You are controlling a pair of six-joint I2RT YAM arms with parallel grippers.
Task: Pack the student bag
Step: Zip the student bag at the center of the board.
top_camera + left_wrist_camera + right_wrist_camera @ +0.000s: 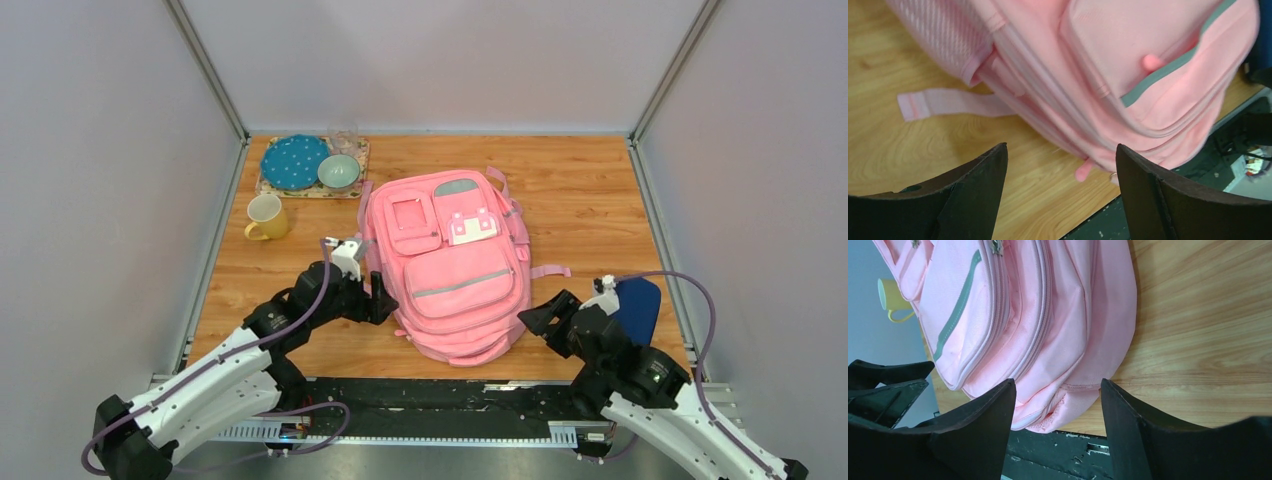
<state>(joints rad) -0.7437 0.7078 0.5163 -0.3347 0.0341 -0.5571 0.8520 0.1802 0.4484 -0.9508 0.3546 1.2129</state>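
The student bag (450,265), a pink backpack with grey strips and a pixel patch, lies flat in the middle of the wooden table, its bottom toward me. My left gripper (383,298) stands open at the bag's lower left side. In the left wrist view my left gripper (1062,146) has bare wood and a pink zip pull (1083,171) ahead of its spread fingers. My right gripper (532,318) is open just off the bag's lower right corner. In the right wrist view that corner of the student bag (1068,340) lies just beyond my right gripper (1057,381).
A dark blue case (637,305) lies behind the right wrist. At the back left a placemat holds a blue dotted plate (295,162), a green bowl (339,172) and a glass (343,137); a yellow mug (265,217) stands beside it. A loose strap (948,103) trails on the wood.
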